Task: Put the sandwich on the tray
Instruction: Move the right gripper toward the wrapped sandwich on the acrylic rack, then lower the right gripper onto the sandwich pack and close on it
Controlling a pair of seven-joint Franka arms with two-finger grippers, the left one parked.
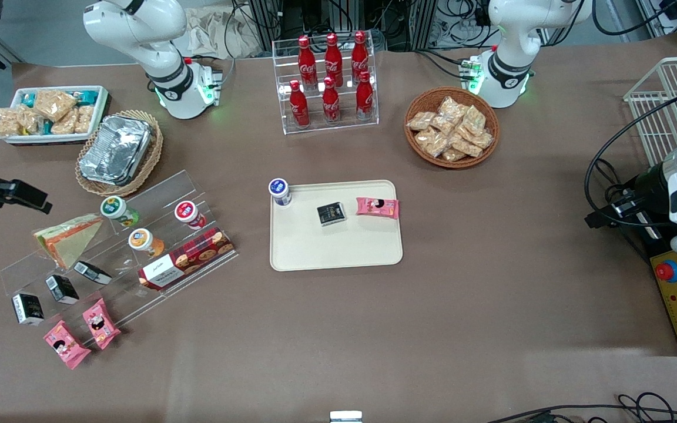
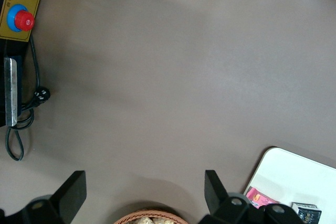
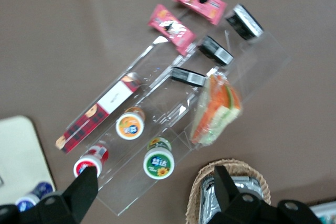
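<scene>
The sandwich is a plastic-wrapped wedge with orange and green filling. It lies on the upper step of a clear acrylic shelf toward the working arm's end of the table, and also shows in the right wrist view. The cream tray lies mid-table and holds a blue-lidded cup, a black packet and a pink snack packet. My right gripper hangs open and empty above the shelf and sandwich. In its wrist view the gripper stands over the shelf's edge beside a foil-filled basket.
The shelf also carries small cups, a red biscuit box, black packets and pink packets. Farther from the front camera stand the foil basket, a white snack tray, a cola rack and a wicker snack basket.
</scene>
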